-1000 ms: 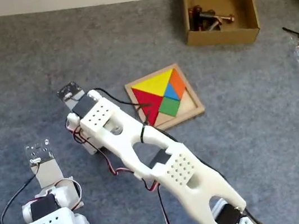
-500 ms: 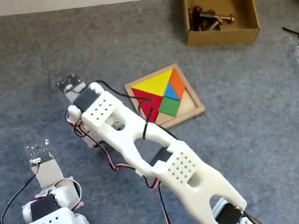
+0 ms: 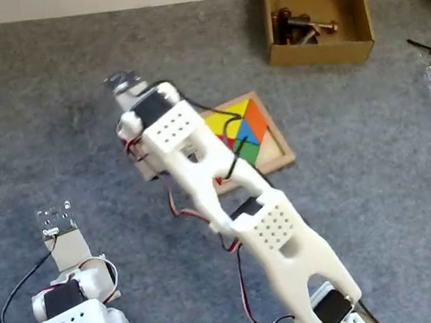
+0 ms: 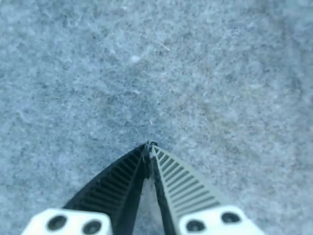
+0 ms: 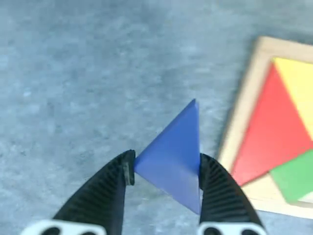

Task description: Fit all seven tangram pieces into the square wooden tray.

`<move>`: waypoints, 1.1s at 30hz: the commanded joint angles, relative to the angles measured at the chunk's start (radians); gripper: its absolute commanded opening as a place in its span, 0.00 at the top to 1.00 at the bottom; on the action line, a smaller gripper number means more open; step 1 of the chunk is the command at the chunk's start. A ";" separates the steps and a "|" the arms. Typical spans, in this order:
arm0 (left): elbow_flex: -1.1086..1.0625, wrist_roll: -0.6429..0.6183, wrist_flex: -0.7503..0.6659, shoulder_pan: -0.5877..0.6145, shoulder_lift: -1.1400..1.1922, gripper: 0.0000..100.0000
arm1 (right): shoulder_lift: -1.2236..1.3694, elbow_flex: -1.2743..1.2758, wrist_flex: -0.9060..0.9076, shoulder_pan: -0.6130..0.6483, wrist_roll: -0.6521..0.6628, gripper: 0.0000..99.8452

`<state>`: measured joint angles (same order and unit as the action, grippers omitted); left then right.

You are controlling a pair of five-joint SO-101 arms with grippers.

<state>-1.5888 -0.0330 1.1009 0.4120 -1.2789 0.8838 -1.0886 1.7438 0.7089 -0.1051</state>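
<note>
Far left, left tool pressed shut on nothing, tips meeting over the grey felt worktop — parked well apart from the tray, likely to keep the lane free.

Toward the middle, right tool pinching a blue triangle across its width, one corner pointing away from the wrist. Held flat-faced, probably for lowering flat. Over or on the felt, cannot tell which. Just beside the square wooden tray, outside its raised rim.

Inside the tray, nearest that rim, a red triangle. Beyond it a yellow triangle and a green piece, with bare wood showing beside the green.

As a judgement: needs to clear the rim before going in, with little slack between rim and seated pieces. Open felt left of the tray for turning.

Far right and farther back, a cardboard box — well apart from the tray.
</note>
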 commanded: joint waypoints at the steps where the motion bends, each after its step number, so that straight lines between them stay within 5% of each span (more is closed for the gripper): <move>1: 0.001 -0.009 0.011 -0.031 -0.004 1.00 | -0.019 -0.059 0.019 -0.074 0.041 0.91; 18: 0.001 -0.009 0.011 -0.031 -0.004 1.00 | -0.252 0.094 0.019 -0.200 0.091 0.91; 33: 0.001 -0.009 0.011 -0.031 -0.004 1.00 | -0.611 0.414 0.019 -0.414 0.483 0.91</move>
<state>-1.5888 -0.0330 1.1009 0.4120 -1.2789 0.3943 -0.6958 1.7453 0.3406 0.2877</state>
